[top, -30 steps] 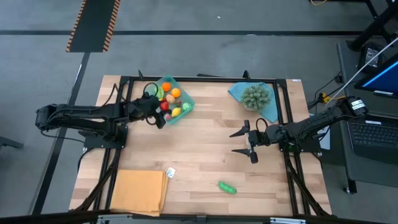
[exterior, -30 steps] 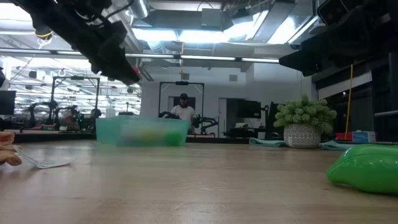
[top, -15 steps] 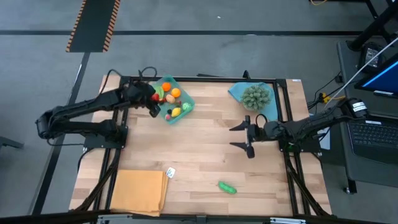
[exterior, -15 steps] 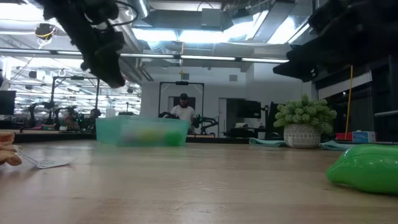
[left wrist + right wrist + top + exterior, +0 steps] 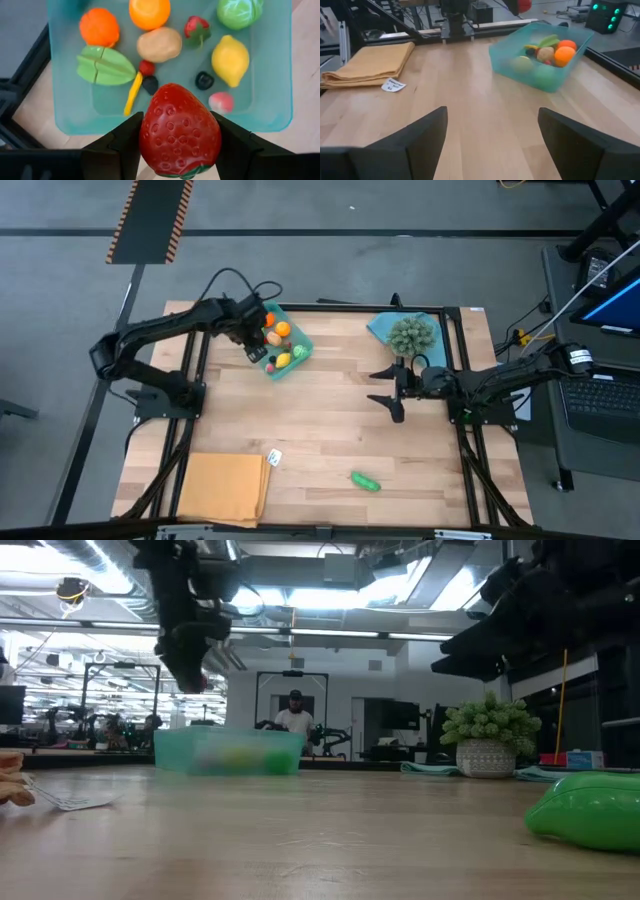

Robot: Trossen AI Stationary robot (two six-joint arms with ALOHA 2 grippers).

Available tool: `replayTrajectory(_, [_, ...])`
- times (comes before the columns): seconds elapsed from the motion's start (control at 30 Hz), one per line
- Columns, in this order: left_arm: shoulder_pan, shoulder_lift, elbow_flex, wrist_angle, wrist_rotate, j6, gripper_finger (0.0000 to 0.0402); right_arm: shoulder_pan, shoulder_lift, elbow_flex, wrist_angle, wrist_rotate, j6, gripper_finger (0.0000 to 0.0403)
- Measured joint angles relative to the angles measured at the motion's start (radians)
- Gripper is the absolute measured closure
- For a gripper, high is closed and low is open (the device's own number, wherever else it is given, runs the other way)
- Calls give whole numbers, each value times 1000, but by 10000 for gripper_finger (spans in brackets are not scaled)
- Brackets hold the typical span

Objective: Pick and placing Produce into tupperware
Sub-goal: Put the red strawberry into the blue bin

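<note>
Above the tupperware [image 5: 70, 107], left gripper [image 5: 177, 137] clamps a red strawberry [image 5: 179, 131] — right gripper [image 5: 388, 389] waits mid-table, fingers spread wide.

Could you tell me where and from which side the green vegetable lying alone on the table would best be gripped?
I would grip the green vegetable across its narrow middle, coming straight down from above. It lies flat and elongated on the bare table, long axis running diagonally, nothing crowding it. The open right gripper is the nearer one; its fingers should probably turn to close across the short width.
</note>
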State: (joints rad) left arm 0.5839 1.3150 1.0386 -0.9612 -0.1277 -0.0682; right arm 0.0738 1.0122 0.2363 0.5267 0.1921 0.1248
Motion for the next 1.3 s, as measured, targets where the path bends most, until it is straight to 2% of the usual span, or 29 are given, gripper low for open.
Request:
replayTrajectory(0.27, [0, 60, 78, 0, 0, 19, 214, 0, 0, 0, -32, -2, -1, 91])
replayTrajectory(1.3, [-2, 60, 79, -18, 19, -33, 214, 0, 0, 0, -31, -1, -24, 91])
